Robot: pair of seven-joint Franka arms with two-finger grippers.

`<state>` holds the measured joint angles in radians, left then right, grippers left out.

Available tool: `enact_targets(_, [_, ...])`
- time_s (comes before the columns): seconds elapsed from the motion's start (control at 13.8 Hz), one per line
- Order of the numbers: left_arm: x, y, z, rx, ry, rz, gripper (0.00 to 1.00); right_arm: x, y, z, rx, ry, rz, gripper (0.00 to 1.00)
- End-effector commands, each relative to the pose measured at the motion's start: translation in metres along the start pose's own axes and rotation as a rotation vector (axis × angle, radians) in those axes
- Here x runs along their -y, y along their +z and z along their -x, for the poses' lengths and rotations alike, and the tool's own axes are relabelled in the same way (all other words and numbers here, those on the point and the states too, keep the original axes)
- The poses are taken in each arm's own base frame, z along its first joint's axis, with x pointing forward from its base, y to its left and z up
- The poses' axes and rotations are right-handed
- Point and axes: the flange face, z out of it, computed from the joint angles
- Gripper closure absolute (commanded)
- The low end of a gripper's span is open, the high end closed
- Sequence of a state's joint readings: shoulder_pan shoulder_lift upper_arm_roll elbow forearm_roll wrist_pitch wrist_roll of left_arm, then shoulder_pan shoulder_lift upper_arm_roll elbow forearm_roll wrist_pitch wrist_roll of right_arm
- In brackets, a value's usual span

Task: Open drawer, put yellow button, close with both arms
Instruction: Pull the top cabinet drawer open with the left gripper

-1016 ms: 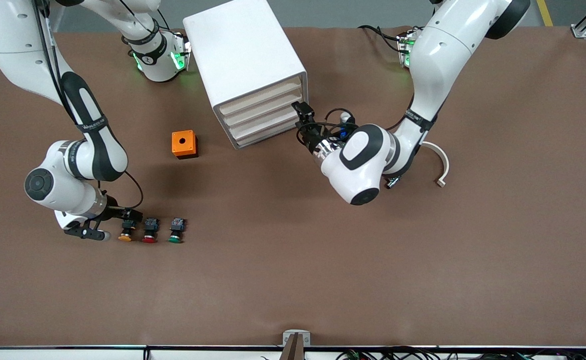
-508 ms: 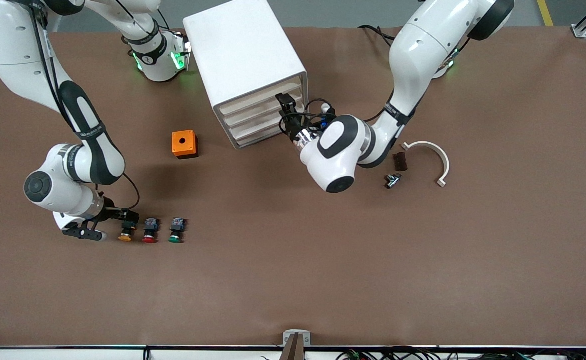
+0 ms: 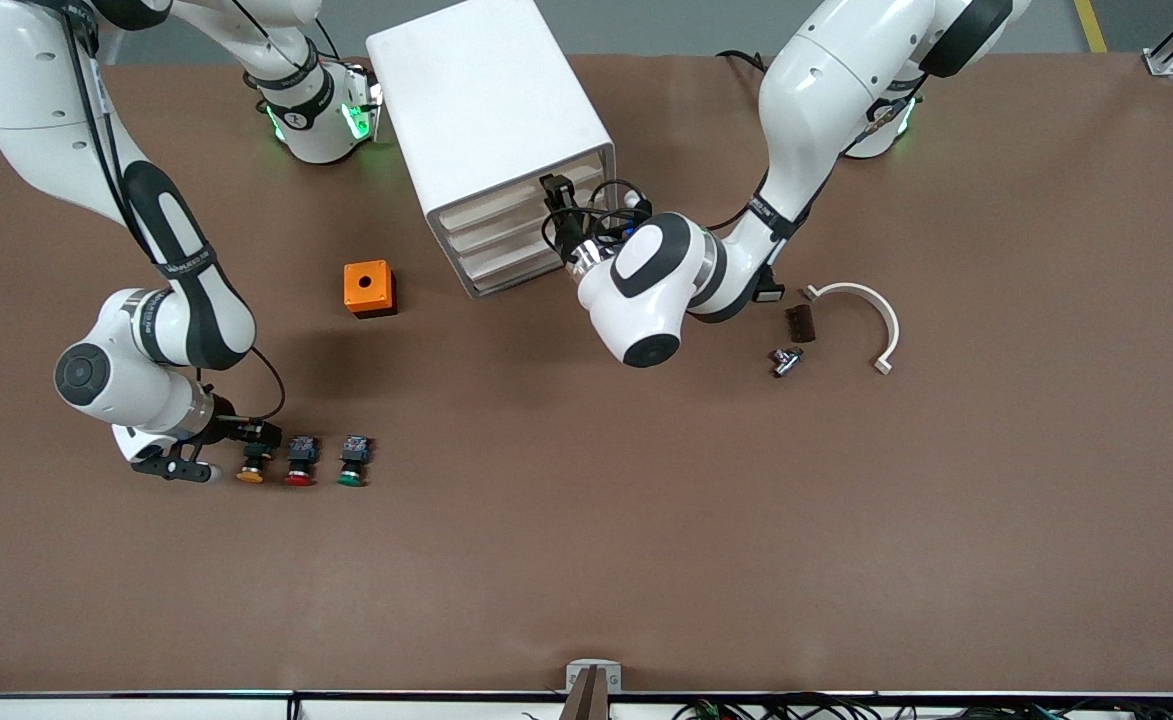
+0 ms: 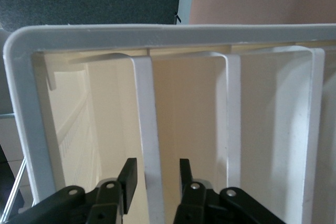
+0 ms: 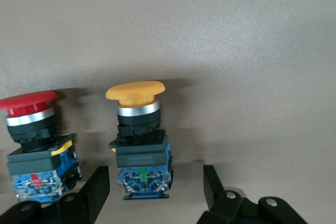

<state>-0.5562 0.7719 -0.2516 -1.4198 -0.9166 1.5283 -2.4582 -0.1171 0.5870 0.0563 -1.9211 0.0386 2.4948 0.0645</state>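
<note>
The white cabinet (image 3: 486,100) stands at the robots' end of the table, and its four drawers all look shut. My left gripper (image 3: 553,192) is at the drawer fronts, near the uppermost drawer (image 3: 501,200). In the left wrist view the left gripper (image 4: 156,163) is open, with its jaws on either side of a white drawer front lip (image 4: 149,129) and a gap on each side. The yellow button (image 3: 251,468) lies on the table. My right gripper (image 5: 155,174) is open, with the yellow button's (image 5: 137,129) blue block between its fingers (image 5: 97,187), untouched.
A red button (image 3: 298,462) and a green button (image 3: 351,462) lie beside the yellow one. An orange box (image 3: 369,288) sits beside the cabinet. A white curved piece (image 3: 861,310), a dark block (image 3: 799,322) and a small metal part (image 3: 784,358) lie toward the left arm's end.
The left arm has swung toward the cabinet and its gripper has moved level in toward the drawer fronts. The right gripper has stayed at the yellow button.
</note>
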Motion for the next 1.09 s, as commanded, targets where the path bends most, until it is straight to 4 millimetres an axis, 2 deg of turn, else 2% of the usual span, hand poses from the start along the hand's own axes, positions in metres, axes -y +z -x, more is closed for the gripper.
enact_targets(0.0, [0.002, 0.001, 0.007, 0.014, -0.008, 0.003, 0.88, 0.002, -0.005, -0.003, -0.01, 0.007, -0.01, 0.3])
enact_targets(0.07, [-0.001, -0.026, -0.001, 0.049, -0.007, 0.015, 0.95, 0.003, -0.008, -0.005, -0.009, 0.005, -0.01, 0.41])
enact_targets(0.29, [-0.017, -0.091, -0.021, 0.141, -0.007, 0.04, 0.98, 0.003, -0.013, -0.009, -0.019, 0.007, -0.012, 0.7])
enact_targets(0.44, [-0.022, -0.128, -0.031, 0.197, 0.026, 0.058, 0.97, 0.0, -0.015, -0.01, -0.017, 0.012, -0.012, 0.86])
enact_targets(0.58, [-0.027, -0.153, -0.042, 0.237, 0.034, 0.076, 0.95, 0.003, -0.024, -0.012, -0.02, 0.008, -0.013, 0.95])
enact_targets(0.65, [-0.029, -0.166, -0.048, 0.252, 0.029, 0.095, 0.94, 0.005, -0.031, -0.013, 0.008, 0.028, -0.013, 0.95])
enact_targets(0.73, [-0.029, -0.178, -0.051, 0.267, 0.029, 0.115, 0.94, 0.011, -0.043, -0.016, 0.044, 0.084, -0.014, 0.96])
enact_targets(0.8, [-0.03, -0.181, -0.05, 0.272, 0.036, 0.123, 0.93, 0.022, -0.059, -0.016, 0.091, 0.14, -0.005, 0.96])
enact_targets(0.87, [-0.032, -0.186, -0.052, 0.277, 0.055, 0.135, 0.9, 0.04, -0.074, -0.017, 0.111, 0.159, 0.003, 0.96])
enact_targets(0.94, [-0.032, -0.187, -0.053, 0.279, 0.074, 0.138, 0.82, 0.049, -0.088, -0.016, 0.122, 0.18, 0.008, 0.97])
enact_targets(1.02, [-0.034, -0.187, -0.053, 0.279, 0.085, 0.139, 0.53, 0.051, -0.101, -0.015, 0.115, 0.2, 0.009, 0.97])
